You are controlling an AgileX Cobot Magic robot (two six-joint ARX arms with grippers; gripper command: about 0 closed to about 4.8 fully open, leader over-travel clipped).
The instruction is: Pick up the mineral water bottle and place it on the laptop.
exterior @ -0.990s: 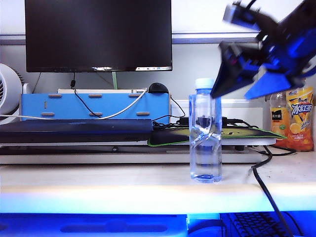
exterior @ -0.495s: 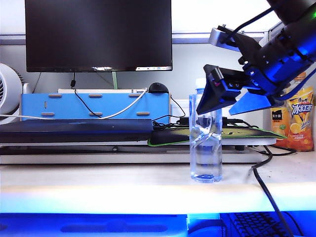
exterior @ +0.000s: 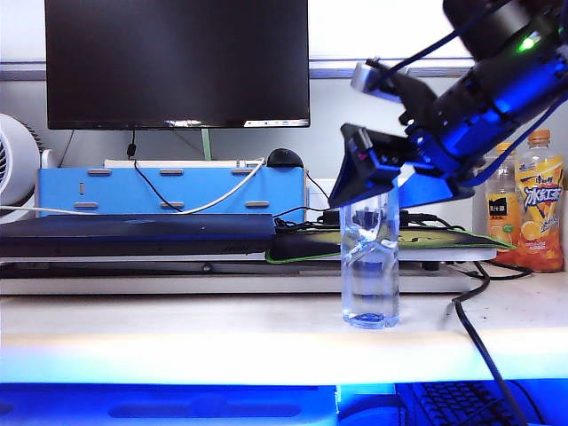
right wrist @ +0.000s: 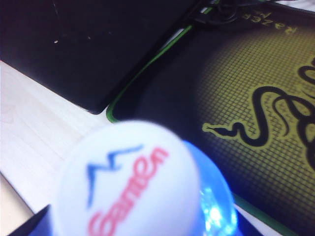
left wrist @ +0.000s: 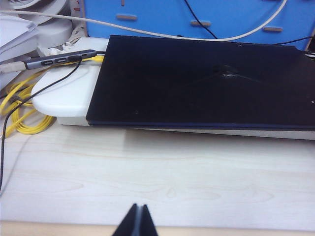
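The mineral water bottle (exterior: 370,271), clear and bluish, stands upright on the light table near its front edge. My right gripper (exterior: 369,202) has come down over its top, jaws open, one finger on each side of the neck, hiding the cap in the exterior view. In the right wrist view the white printed cap (right wrist: 129,183) fills the foreground, very close and blurred. The laptop (exterior: 133,232), a closed dark slab, lies to the left of the bottle on a white stand; the laptop (left wrist: 206,81) also fills the left wrist view. My left gripper (left wrist: 140,212) hovers shut over bare table before it.
A green-edged mouse pad (right wrist: 256,98) lies behind the bottle beside the laptop. Orange drink bottles (exterior: 540,213) stand at the far right. A black cable (exterior: 475,328) runs down the table's right. A monitor (exterior: 177,62) and blue box (exterior: 169,191) stand behind. Yellow cable (left wrist: 19,113) coils beside the stand.
My right gripper has dropped down and to the left, from above and right of the bottle to straddling its top. The bottle stays put.
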